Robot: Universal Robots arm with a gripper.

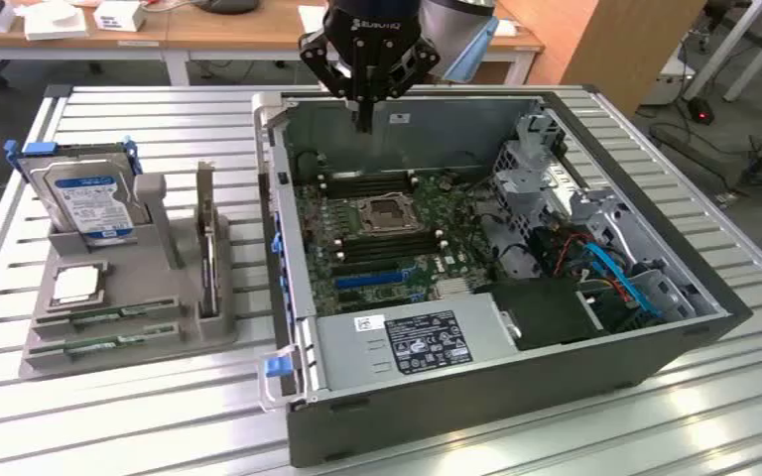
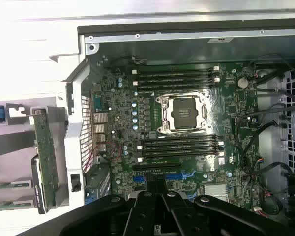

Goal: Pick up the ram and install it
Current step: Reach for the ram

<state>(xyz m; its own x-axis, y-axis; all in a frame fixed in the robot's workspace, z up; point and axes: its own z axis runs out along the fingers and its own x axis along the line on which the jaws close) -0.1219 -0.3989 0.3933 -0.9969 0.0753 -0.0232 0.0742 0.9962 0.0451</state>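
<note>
The slatted table [image 1: 37,416] is carrying an open computer case [image 1: 487,392] and, at the exterior view's left, a gray holder [image 1: 215,297]. The gripper [image 1: 364,124] is hanging above the open case, its fingers pressing together (gripping nothing). The ram [image 1: 116,312] is lying flat in the holder's front slots, well apart from the gripper.

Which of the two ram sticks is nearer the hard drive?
The ram stick next to the square chip; the other stick lies one slot farther away.

Computer case [image 1: 514,389] on table [image 1: 130,421], ram [image 1: 106,316] in stand [image 1: 222,325] at exterior view's left
</note>
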